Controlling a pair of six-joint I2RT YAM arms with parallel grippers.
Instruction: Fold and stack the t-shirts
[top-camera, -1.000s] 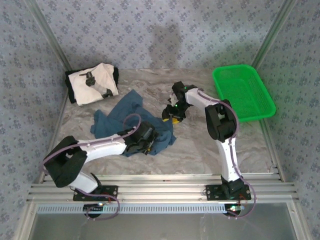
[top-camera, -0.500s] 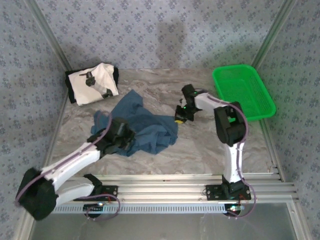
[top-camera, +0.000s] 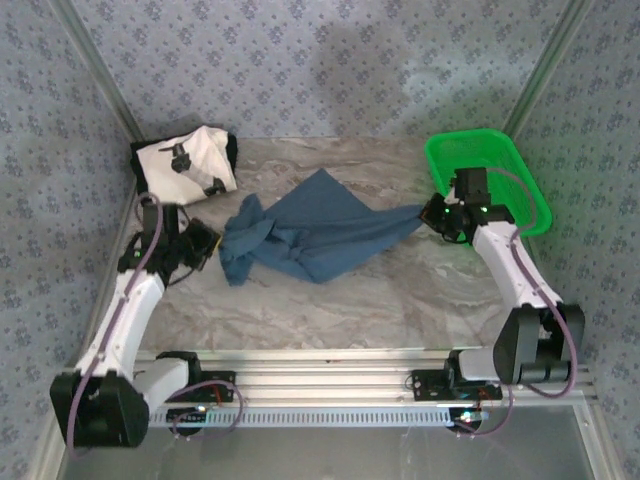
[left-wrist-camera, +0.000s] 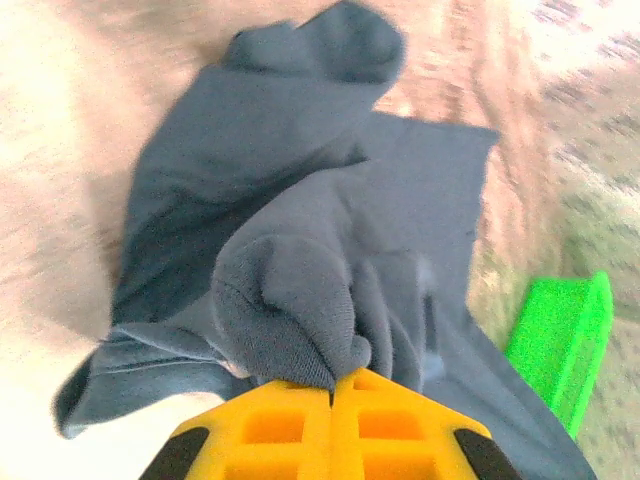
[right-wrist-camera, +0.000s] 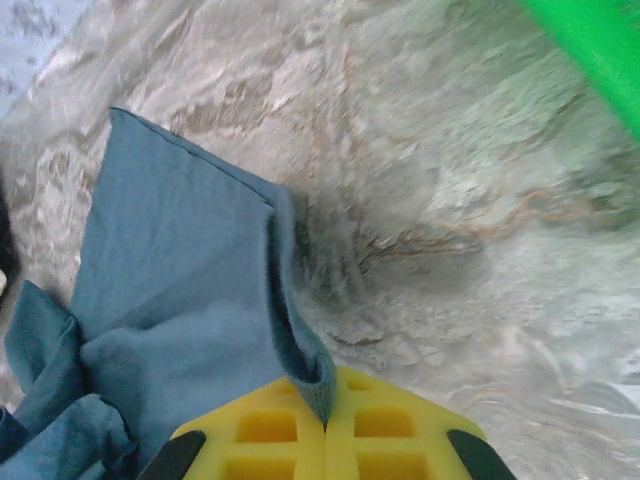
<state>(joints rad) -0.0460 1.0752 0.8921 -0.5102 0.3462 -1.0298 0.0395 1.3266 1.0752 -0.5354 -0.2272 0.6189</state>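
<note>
Teal shirt (top-camera: 325, 235) pulled wider, clamped by left end effector (top-camera: 208, 245), right end effector (top-camera: 431, 213); second, white shirt (top-camera: 185, 165); one basket (top-camera: 500, 160).

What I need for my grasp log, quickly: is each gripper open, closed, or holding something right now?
Left gripper: closed, holding a bunched fold of the blue t-shirt.
Right gripper: closed, holding an edge of the blue t-shirt.

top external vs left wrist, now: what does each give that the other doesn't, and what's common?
Top external extra: white cloth t-shirt with black-grey print at back left; right gripper shut on a corner of the dark teal-blue cloth t-shirt. Left wrist extra: close detail of the bunched fold pinched in the left gripper. Shared: teal t-shirt, left gripper, green plastic basket.
</note>
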